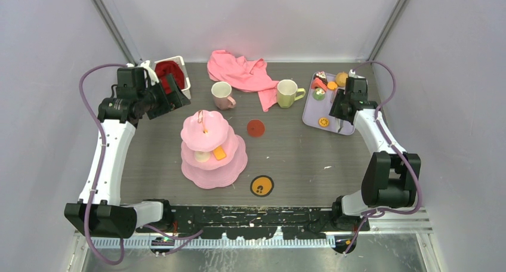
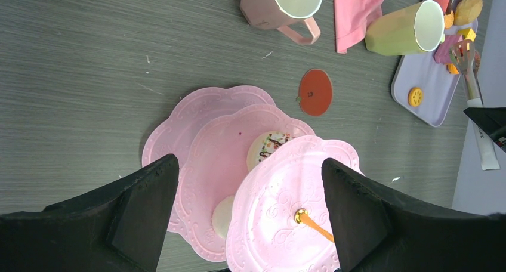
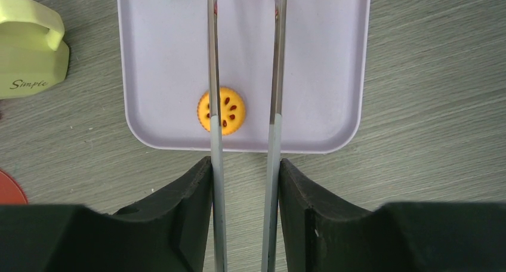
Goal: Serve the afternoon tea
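Note:
The pink three-tier cake stand (image 1: 213, 147) stands mid-table with an orange piece (image 1: 219, 153) and a pale round pastry (image 1: 202, 156) on its middle tier. My left gripper (image 2: 250, 170) hangs open and empty beside its top tier (image 2: 286, 206). The pale pink mug (image 1: 222, 95) and the yellow-green mug (image 1: 287, 93) stand behind. My right gripper (image 3: 244, 164) is shut on metal tongs (image 3: 277, 75). Their arms reach over the lavender tray (image 3: 161, 63), one crossing an orange cookie (image 3: 221, 110). The tong tips are over the tray.
More toy pastries (image 1: 325, 81) lie at the tray's far end. The pink cloth (image 1: 241, 72) is crumpled behind the mugs. A white basket with red cloth (image 1: 170, 75) sits at back left. A red disc (image 1: 256, 128) and an orange-black disc (image 1: 262, 185) lie flat on the table.

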